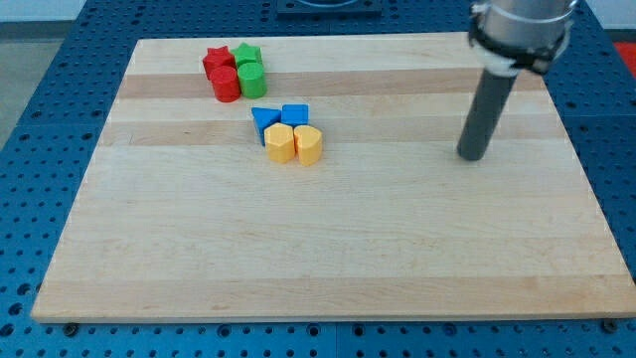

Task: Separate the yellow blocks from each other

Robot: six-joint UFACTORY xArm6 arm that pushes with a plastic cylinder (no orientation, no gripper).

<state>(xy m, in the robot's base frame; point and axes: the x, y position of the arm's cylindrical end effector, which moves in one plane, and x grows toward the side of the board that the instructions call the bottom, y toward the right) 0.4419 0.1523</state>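
Note:
Two yellow blocks sit side by side and touching a little left of the board's middle: a yellow hexagonal block (pixel 280 143) on the left and a yellow rounded block (pixel 308 145) on the right. Just above them lie a blue triangle (pixel 264 120) and a blue cube-like block (pixel 295 115), both touching the yellow pair. My tip (pixel 472 156) rests on the board far to the right of the yellow blocks, apart from every block.
A cluster at the view's top left holds a red star-like block (pixel 217 62), a red cylinder (pixel 226 85), a green star-like block (pixel 246 55) and a green cylinder (pixel 251 80). The wooden board (pixel 328 249) lies on a blue perforated table.

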